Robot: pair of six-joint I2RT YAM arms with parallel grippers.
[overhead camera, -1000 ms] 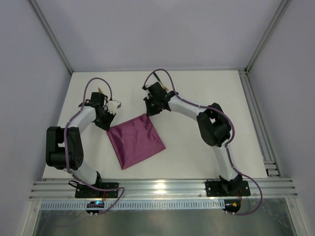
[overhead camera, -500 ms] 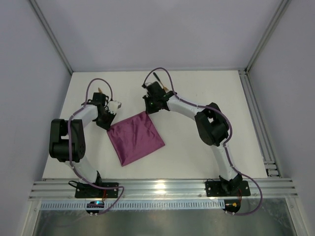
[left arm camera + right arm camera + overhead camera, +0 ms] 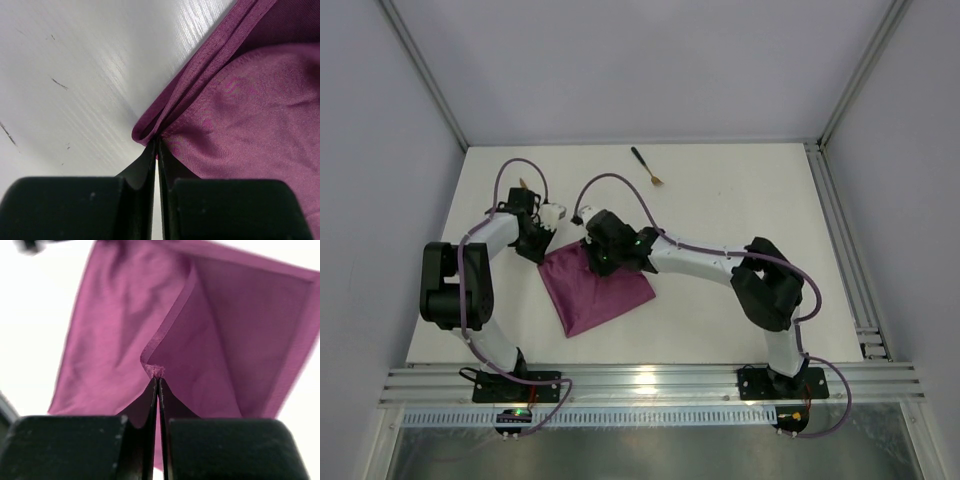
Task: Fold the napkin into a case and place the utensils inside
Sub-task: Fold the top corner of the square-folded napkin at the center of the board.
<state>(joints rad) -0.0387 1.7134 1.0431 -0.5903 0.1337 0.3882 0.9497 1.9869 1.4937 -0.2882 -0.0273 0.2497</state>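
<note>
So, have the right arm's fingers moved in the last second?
Yes. The right fingers have come away from where the napkin's far corner lay, toward the near-left, and still pinch the napkin.

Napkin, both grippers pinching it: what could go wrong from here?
1. The right gripper holds only a small nip of the napkin hem at its very fingertips. Pulling the fold over could slip it free.
2. The left gripper pinches the corner tip beside a doubled edge. It may have only one layer, so the fold could open or the cloth drag across the table.
</note>
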